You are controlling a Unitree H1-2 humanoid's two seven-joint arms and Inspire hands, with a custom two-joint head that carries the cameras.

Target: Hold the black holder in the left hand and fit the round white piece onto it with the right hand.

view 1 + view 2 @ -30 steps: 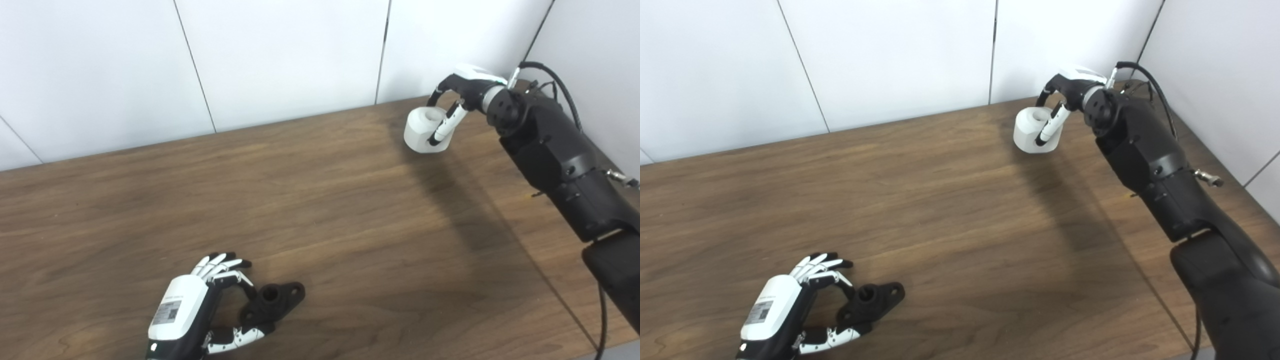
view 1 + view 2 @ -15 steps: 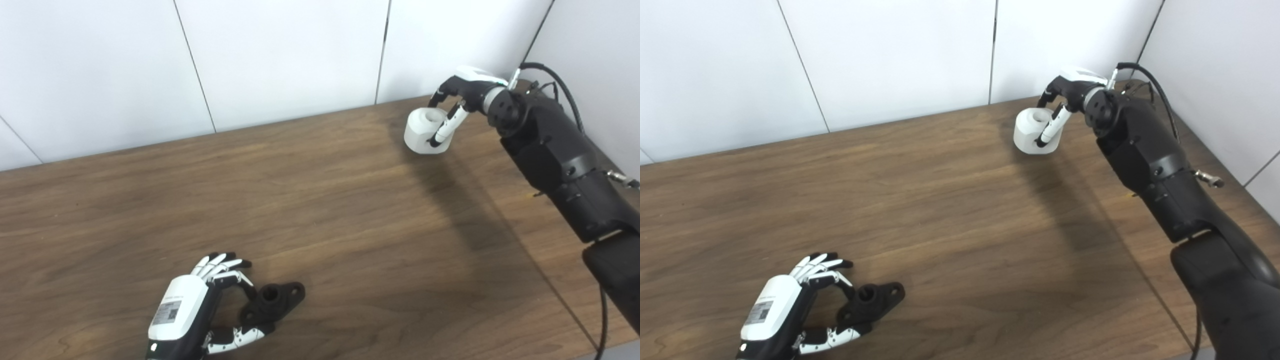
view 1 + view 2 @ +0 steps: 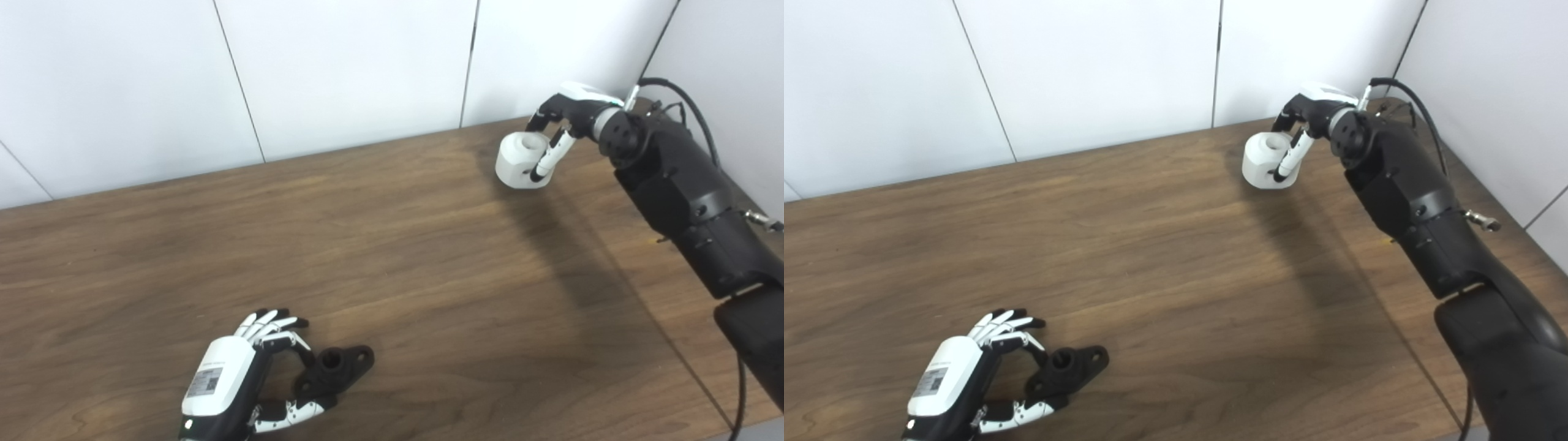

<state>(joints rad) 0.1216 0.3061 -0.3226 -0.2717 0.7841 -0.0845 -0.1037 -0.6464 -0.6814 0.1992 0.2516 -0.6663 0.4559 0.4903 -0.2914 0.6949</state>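
The black holder (image 3: 335, 366) lies flat on the wooden table (image 3: 429, 275) near the front left, its socket facing up. My left hand (image 3: 236, 373) rests beside it, holding it: its thumb and index finger are closed on the holder's near-left end and its other fingers (image 3: 269, 320) are spread. At the far right, close to the wall, the round white piece (image 3: 517, 160) stands with its centre hole up. My right hand (image 3: 566, 113) is shut on it, thumb across its front and fingers behind. Whether the piece is off the table I cannot tell.
White wall panels (image 3: 343, 67) close off the table's back and right side. My black right forearm (image 3: 680, 184), with a cable looping over it, stretches along the table's right edge. Bare wood lies between the two hands.
The right hand's fingers have drawn in closer around the white piece, which has shifted very slightly down and right. The left hand and the black holder have not moved.
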